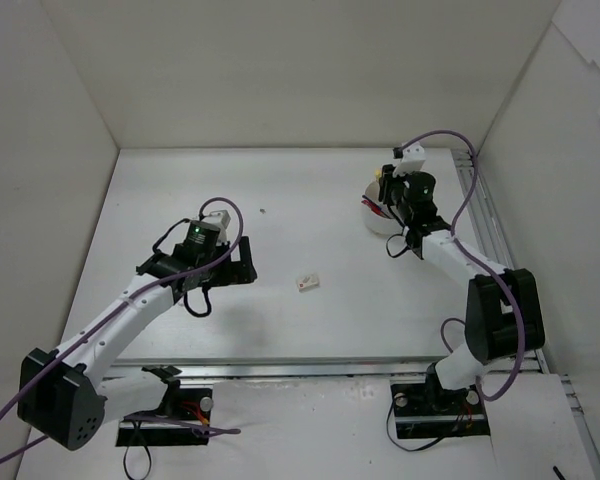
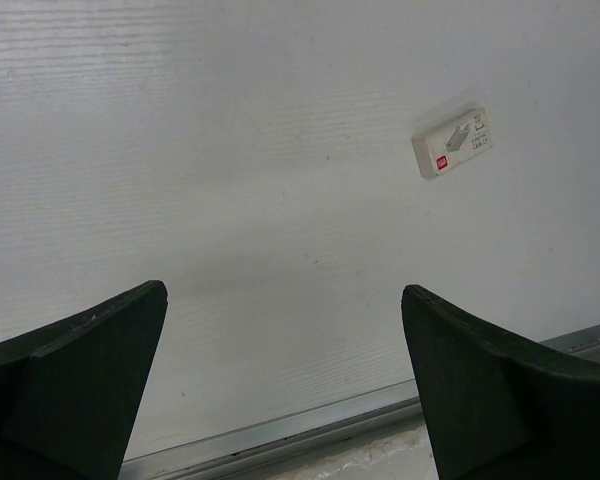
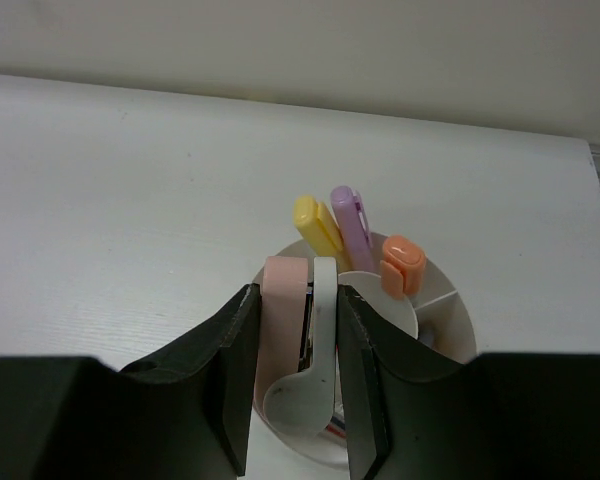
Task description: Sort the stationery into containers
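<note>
A small white eraser block with a red mark lies flat on the table; it also shows in the left wrist view. My left gripper is open and empty, left of the eraser and apart from it. My right gripper is shut on a pink and white stationery piece, held over the round white compartment dish. A yellow marker, a purple marker and an orange marker stand in the dish. In the top view the dish is partly hidden by the right gripper.
White walls enclose the table on the left, back and right. A metal rail runs along the table's near edge. A small dark speck lies on the table behind the left arm.
</note>
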You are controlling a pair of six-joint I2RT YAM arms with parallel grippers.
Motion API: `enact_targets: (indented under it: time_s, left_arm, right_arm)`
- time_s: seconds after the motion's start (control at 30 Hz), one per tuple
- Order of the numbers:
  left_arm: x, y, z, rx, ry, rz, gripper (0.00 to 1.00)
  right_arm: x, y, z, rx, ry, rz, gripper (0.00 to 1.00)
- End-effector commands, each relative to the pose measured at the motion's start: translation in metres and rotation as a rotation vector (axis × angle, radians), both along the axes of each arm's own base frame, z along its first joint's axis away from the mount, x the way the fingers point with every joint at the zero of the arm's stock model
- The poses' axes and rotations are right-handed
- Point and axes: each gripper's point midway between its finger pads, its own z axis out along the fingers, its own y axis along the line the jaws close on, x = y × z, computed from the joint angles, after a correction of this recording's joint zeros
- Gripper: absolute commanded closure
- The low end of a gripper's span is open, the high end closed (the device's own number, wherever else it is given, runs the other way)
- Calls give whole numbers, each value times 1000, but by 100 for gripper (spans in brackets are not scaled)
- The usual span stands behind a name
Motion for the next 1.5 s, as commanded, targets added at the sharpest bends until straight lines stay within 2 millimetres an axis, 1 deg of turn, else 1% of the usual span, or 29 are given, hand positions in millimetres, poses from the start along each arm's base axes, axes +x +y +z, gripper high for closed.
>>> enact_targets:
  time_s: [0.0, 0.03, 0.07, 0.13, 0.23, 0.4, 0.43, 0.53, 0.57, 0.63, 0.7, 0.73, 0.8, 0.87, 0.93, 1.07, 1.17, 1.2, 1.23, 1.27, 1.3, 1.33, 1.37, 1.4, 1.43, 1.47]
  left_arm:
    - [24, -14, 33, -38, -107, -27, 0]
    - [25, -14, 31, -35, -100, -25, 0]
    - [26, -14, 28, -26, -90, -24, 0]
    - [29, -16, 31, -29, -88, -28, 0]
    - [33, -19, 26, -22, -66, -31, 0]
    - [38, -23, 27, -27, -63, -32, 0]
    - [38, -23, 27, -28, -62, -32, 0]
    - [35, -25, 29, -30, -68, -40, 0]
    - [34, -24, 30, -31, -70, -38, 0]
    - [33, -23, 32, -34, -75, -36, 0]
    - [32, -22, 32, -30, -75, -32, 0]
    - [31, -21, 35, -34, -83, -32, 0]
    - [29, -20, 36, -35, -86, -30, 0]
    - [27, -19, 38, -39, -95, -29, 0]
    - [25, -18, 40, -44, -101, -29, 0]
    - [20, -16, 40, -50, -106, -26, 0]
    - [17, -14, 43, -59, -118, -24, 0]
    - [16, -14, 43, -62, -120, -26, 0]
    - [14, -14, 46, -69, -130, -26, 0]
    - [13, -13, 44, -72, -130, -26, 0]
    - [12, -13, 45, -76, -135, -25, 0]
    - [11, -13, 47, -83, -142, -26, 0]
    - [9, -12, 45, -81, -139, -26, 0]
    - [8, -12, 47, -87, -146, -26, 0]
    - [7, -11, 47, -89, -149, -26, 0]
    - [5, -10, 44, -87, -147, -25, 0]
  right_arm:
    - [29, 3, 63, -14, -214, 78, 83]
    - [33, 2, 56, -22, -202, 85, 82]
    - [38, -1, 56, -19, -204, 79, 81]
    - [43, -9, 52, -18, -200, 80, 80]
    - [53, -14, 39, -33, -182, 77, 77]
    - [62, -24, 22, -48, -160, 44, 74]
    - [64, -26, 16, -55, -151, 36, 73]
    - [65, -31, 8, -66, -141, 15, 72]
    - [65, -31, 8, -66, -142, 14, 71]
    - [62, -35, 6, -65, -140, -3, 62]
    - [60, -37, 7, -66, -144, -22, 49]
    - [58, -40, 7, -66, -144, -34, 43]
    - [53, -44, 10, -66, -150, -54, 40]
    - [47, -46, 14, -72, -157, -59, 38]
    - [42, -49, 20, -79, -169, -72, 38]
    - [32, -52, 26, -76, -180, -82, 40]
    - [19, -41, 44, -56, -217, -17, 37]
    - [14, -28, 50, -49, -232, 34, 32]
    - [8, -25, 61, -41, -253, 48, 30]
    - [1, -11, 66, -36, -264, 97, 29]
    - [-4, -4, 71, -35, -271, 118, 25]
    - [-14, 4, 81, -37, -288, 144, 23]
    - [-24, 26, 70, -57, -236, 218, 20]
    - [-33, 40, 79, -93, -236, 270, 15]
    - [-39, 52, 75, -108, -195, 321, 14]
    - [-61, 79, 45, -131, -56, 440, 11]
